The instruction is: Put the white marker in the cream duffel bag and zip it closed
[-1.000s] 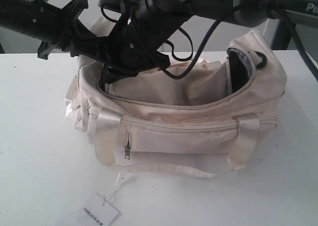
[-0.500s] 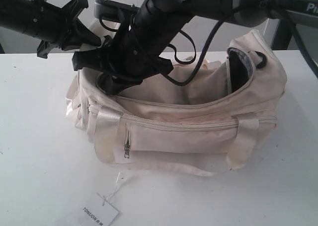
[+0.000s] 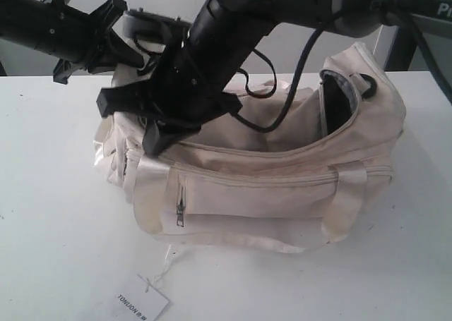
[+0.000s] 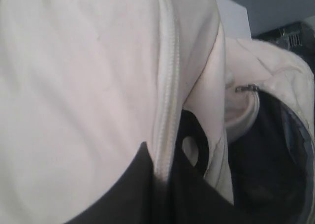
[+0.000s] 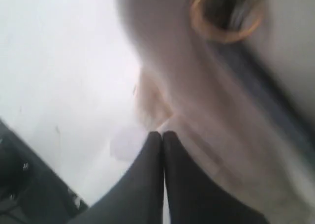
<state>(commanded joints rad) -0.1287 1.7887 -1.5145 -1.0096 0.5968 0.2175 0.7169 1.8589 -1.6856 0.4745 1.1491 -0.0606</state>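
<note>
- Cream duffel bag (image 3: 261,194): soft and creased, front pocket forward; top zipper (image 3: 282,150) gaping.
- Right gripper (image 5: 161,134): fingers pressed together, nothing visible between them. It has moved across from the opening to the bag's left-end rim, so zipping probably comes next.
- Left gripper (image 3: 126,42): apparently pinching bag fabric.
- White marker: not visible, presumably inside.
</note>
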